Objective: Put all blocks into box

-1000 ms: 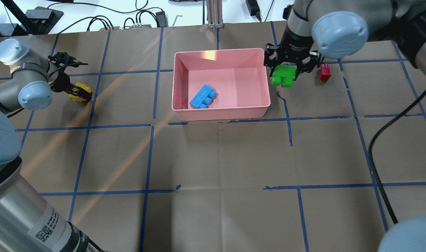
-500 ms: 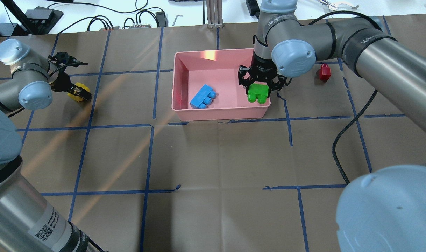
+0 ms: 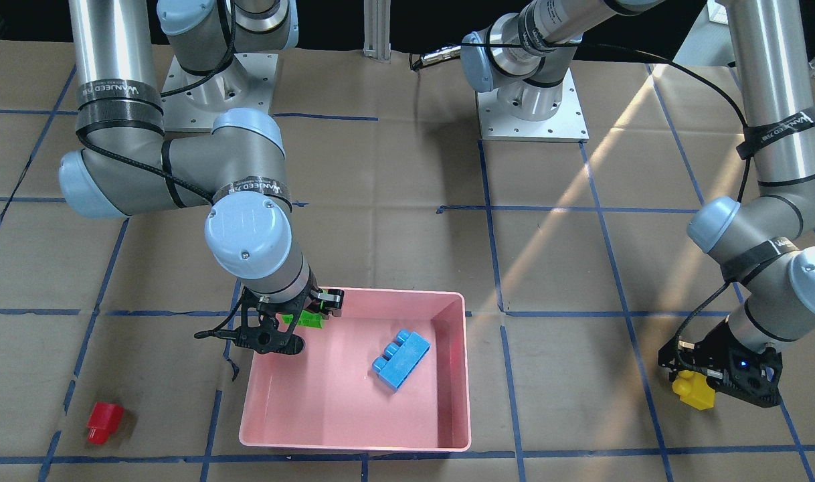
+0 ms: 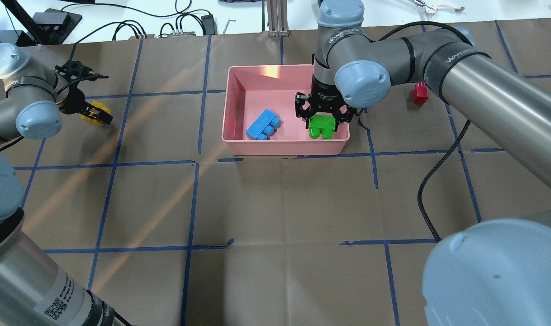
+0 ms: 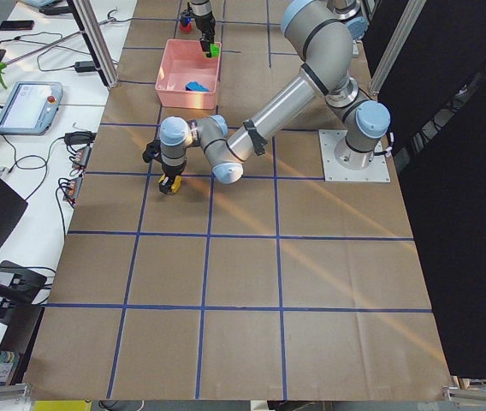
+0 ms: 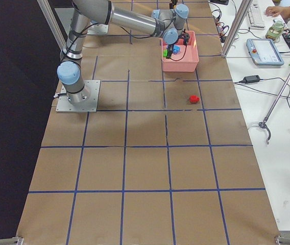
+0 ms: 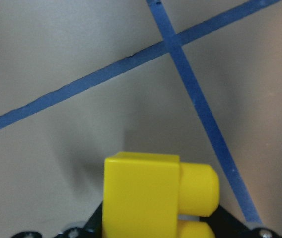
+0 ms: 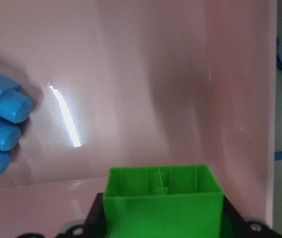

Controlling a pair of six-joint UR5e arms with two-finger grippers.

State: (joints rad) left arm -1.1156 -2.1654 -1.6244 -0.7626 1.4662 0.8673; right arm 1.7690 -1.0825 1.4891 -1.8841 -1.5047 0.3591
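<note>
The pink box (image 4: 284,77) stands at the table's far middle and also shows in the front view (image 3: 327,402). The blue block (image 4: 263,125) lies on its floor. My right gripper (image 4: 321,121) is opening around the green block (image 4: 321,127) inside the box, near its right wall; the right wrist view shows the green block (image 8: 163,203) above the pink floor. My left gripper (image 4: 96,115) is shut on the yellow block (image 4: 91,112), at the far left, just above the paper (image 7: 146,198). The red block (image 4: 420,93) sits on the table right of the box.
Brown paper with blue tape lines covers the table. Cables and power bricks lie beyond the far edge (image 4: 180,27). My right arm's black cable (image 4: 431,181) hangs over the right half. Both arm bases (image 3: 531,100) stand at the robot's side.
My right gripper carried the green block from outside the box's right wall leftward over the rim and down into the box. My left gripper closed on the yellow block.
</note>
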